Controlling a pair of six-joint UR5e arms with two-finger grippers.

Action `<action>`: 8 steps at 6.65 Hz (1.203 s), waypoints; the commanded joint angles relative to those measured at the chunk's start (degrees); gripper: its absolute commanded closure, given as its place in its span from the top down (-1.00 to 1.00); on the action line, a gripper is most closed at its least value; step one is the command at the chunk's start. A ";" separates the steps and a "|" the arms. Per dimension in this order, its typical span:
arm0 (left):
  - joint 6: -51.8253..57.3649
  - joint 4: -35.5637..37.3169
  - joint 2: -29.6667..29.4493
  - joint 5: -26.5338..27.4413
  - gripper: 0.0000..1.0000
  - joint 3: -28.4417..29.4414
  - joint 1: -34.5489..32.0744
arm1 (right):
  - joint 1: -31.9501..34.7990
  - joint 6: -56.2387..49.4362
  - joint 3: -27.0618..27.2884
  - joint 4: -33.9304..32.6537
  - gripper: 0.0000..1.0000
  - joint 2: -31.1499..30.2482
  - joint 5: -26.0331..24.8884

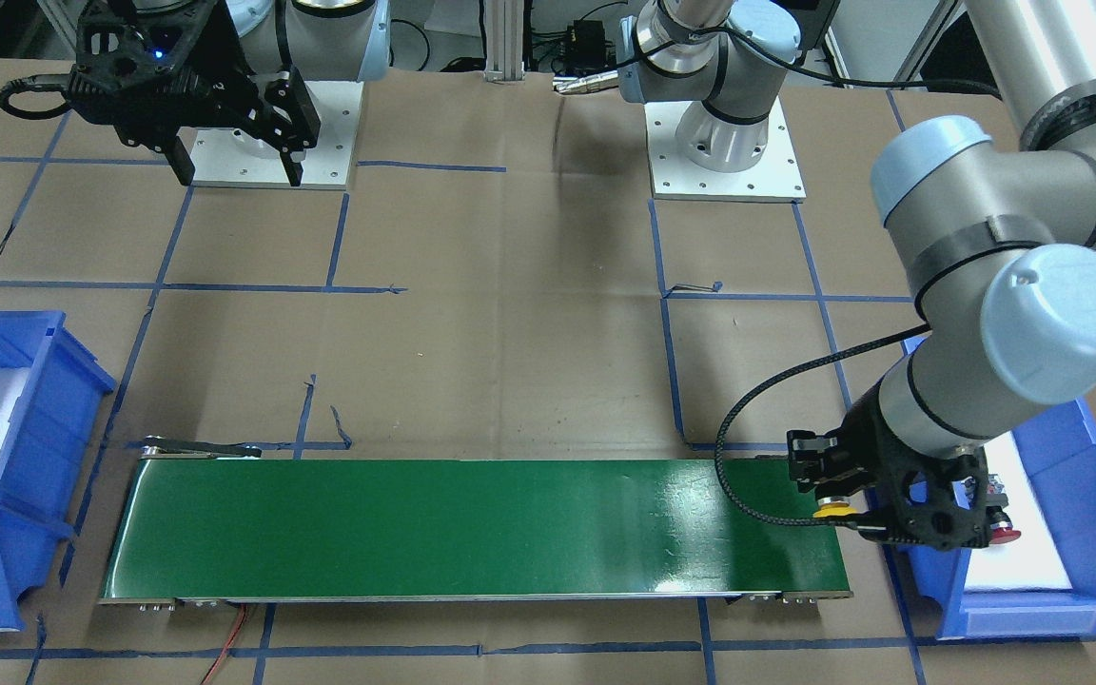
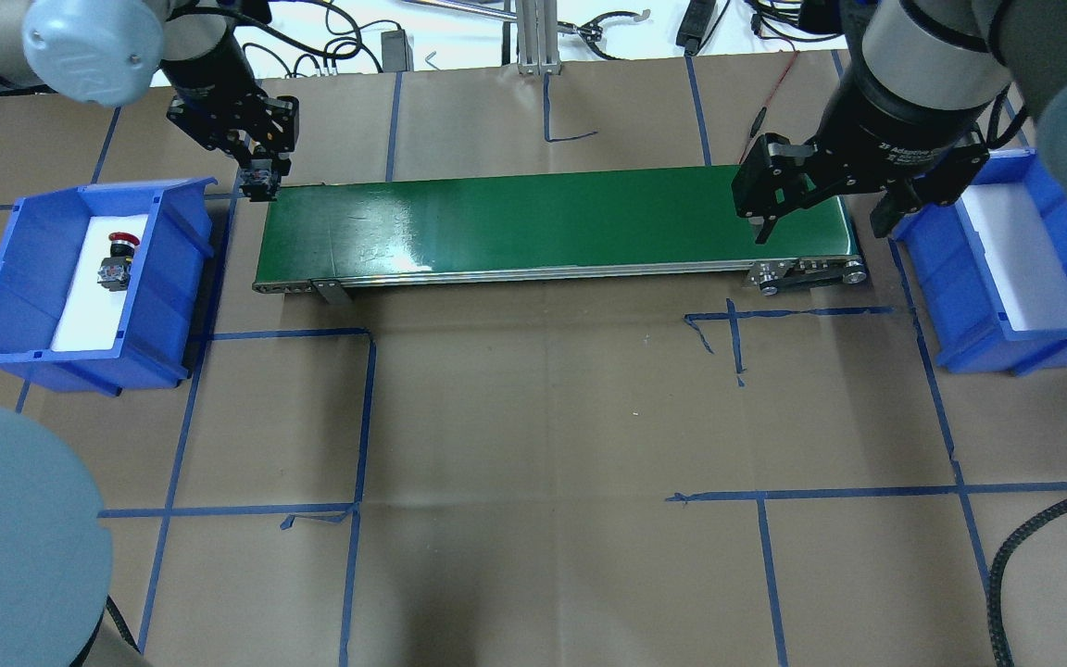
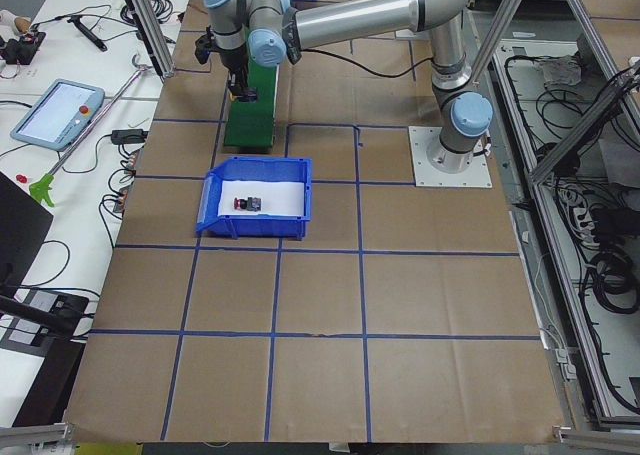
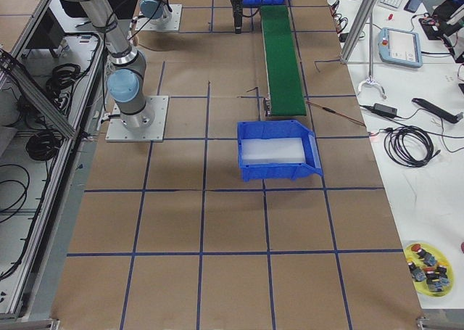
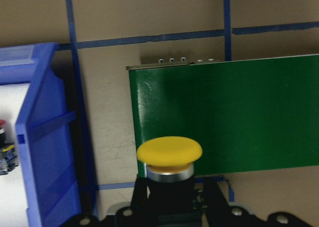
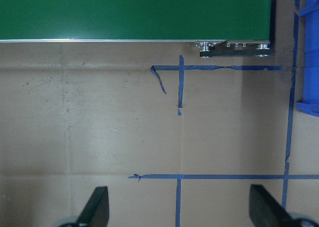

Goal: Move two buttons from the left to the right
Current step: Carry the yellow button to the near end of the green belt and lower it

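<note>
My left gripper (image 2: 260,181) is shut on the yellow-capped button (image 5: 169,152) and holds it over the near-left end of the green conveyor belt (image 2: 543,222). In the front-facing view the yellow cap (image 1: 833,511) shows just under the gripper (image 1: 838,504). The red-capped button (image 2: 119,244) lies on the white pad inside the left blue bin (image 2: 6,269), also seen in the front view (image 1: 1007,533). My right gripper (image 2: 821,222) is open and empty above the table, away from the belt; its fingers (image 6: 97,209) frame bare table.
The right blue bin (image 2: 987,306) with a white pad stands beyond the belt's right end. Blue tape lines cross the brown table. A yellow dish (image 4: 428,275) with spare buttons sits far off on a side bench.
</note>
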 commanded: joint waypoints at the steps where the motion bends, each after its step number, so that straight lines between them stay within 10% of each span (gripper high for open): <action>1: -0.47 6.51 -2.21 -0.24 -1.00 -4.07 -0.69 | 0.00 -0.06 0.00 0.06 1.00 0.00 0.12; 6: -0.64 13.84 -5.03 -0.50 -0.91 -8.40 -1.04 | 0.00 -0.06 0.00 0.06 1.00 0.00 0.12; 8: -0.99 13.84 -5.12 -0.59 0.98 -7.36 -0.95 | 0.00 -0.06 0.00 0.06 1.00 0.00 0.12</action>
